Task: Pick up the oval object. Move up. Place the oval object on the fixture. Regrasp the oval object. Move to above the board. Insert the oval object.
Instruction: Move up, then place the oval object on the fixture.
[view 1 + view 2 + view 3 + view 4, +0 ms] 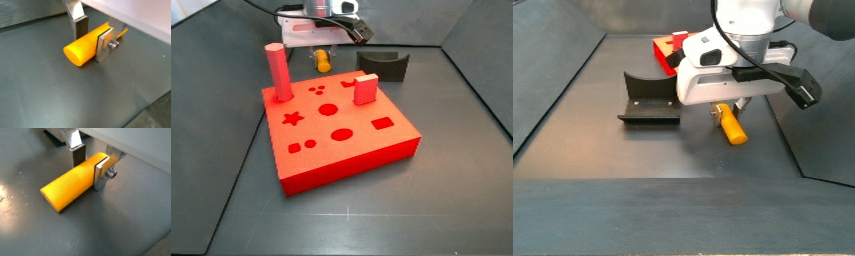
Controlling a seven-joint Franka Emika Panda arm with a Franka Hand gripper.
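the large red square board (338,135) with star, circle, oval and square cut-outs in its top sits on the dark grey floor (438,200), largest thing in view; a tall red cylinder peg (274,72) and a red rectangular block (366,89) stand in it. its oval slot looks unfilled, so insertion is not done.

next in size is the white panda arm's gripper (727,108), low over the floor beyond the board in a side view, just beside the small dark l-shaped fixture (644,100) with the curved notch, which holds nothing.

the small yellow-orange smooth oval object (89,46) lies flat on the floor, near the fixture but apart from it, well away from the board. in both wrist views the flat silver fingers (105,46) stand on either side of the oval object near one end, one plate against its side, the other (77,154) close on the far side. the jaws are narrowed around the peg; whether they are pressing it firmly i cannot tell. the oval object appears to rest on the floor, not lifted.

as i judge it, this is the very first step, the pick-up. lifting, placing on the fixture, regrasping, moving above the board and inserting all remain.
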